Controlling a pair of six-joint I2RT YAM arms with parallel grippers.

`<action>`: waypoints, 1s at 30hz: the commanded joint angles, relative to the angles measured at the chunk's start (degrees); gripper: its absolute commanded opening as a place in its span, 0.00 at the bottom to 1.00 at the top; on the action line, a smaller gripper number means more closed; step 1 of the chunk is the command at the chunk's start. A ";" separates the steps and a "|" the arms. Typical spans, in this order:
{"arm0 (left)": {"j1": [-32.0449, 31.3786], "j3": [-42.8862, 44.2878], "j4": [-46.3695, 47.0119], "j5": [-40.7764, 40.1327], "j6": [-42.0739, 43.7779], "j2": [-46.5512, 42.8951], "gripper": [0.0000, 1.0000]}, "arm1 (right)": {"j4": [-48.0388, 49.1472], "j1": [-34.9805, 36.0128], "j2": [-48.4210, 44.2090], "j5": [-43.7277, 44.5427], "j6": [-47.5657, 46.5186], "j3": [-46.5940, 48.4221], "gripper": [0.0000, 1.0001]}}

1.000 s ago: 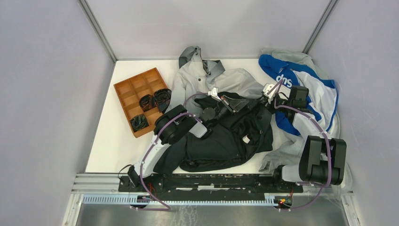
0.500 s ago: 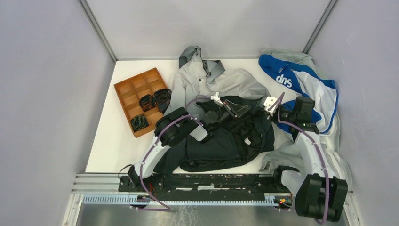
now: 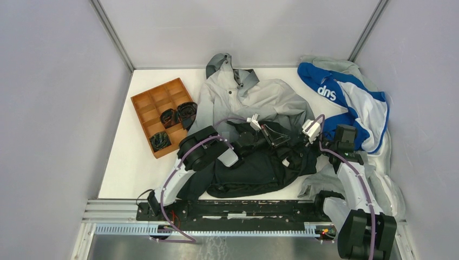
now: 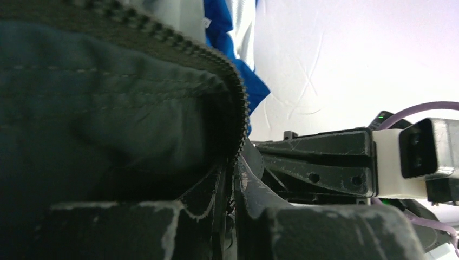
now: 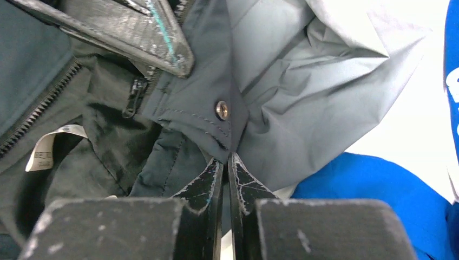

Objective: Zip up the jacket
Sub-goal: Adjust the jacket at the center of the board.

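The jacket (image 3: 254, 97) lies mid-table, light grey at the hood and black toward me. My left gripper (image 3: 277, 139) is over its dark middle. In the left wrist view that gripper (image 4: 233, 181) is shut on the jacket's front edge, and the zipper teeth (image 4: 239, 111) run down between the fingers. My right gripper (image 3: 305, 142) sits just right of it. In the right wrist view it (image 5: 226, 162) is shut on a fold of grey-black fabric just below a metal snap (image 5: 221, 109). A zipper pull (image 5: 133, 101) hangs to the left of the snap.
An orange compartment tray (image 3: 145, 108) with dark items stands at the left. A blue-and-white garment (image 3: 346, 92) lies at the back right. A light grey garment (image 3: 330, 173) spreads under the right arm. Grey walls close in on three sides.
The right arm has drawn back toward me, carrying its gripper and the jacket fold nearer. The left gripper has shifted slightly nearer too. Both tips are about as far apart as before.
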 commanded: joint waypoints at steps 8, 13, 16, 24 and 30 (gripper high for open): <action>-0.86 1.33 -8.36 1.30 -0.98 -0.93 0.16 | -12.89 -0.50 -0.43 2.33 -9.40 8.41 0.42; -1.01 3.62 -9.54 1.47 -1.02 0.09 0.18 | -23.34 -0.55 2.58 -1.10 -14.85 16.04 0.50; -1.06 4.07 -9.59 1.56 -1.18 0.42 0.19 | -27.86 -0.54 5.38 -5.00 -14.54 20.08 0.53; -1.10 4.93 -8.87 2.33 -1.73 1.20 0.21 | -30.51 -0.55 17.93 -11.91 -4.56 26.82 0.64; -1.14 4.78 -8.70 2.59 -1.81 1.24 0.22 | -30.93 -0.50 25.10 -10.00 -1.87 29.31 0.64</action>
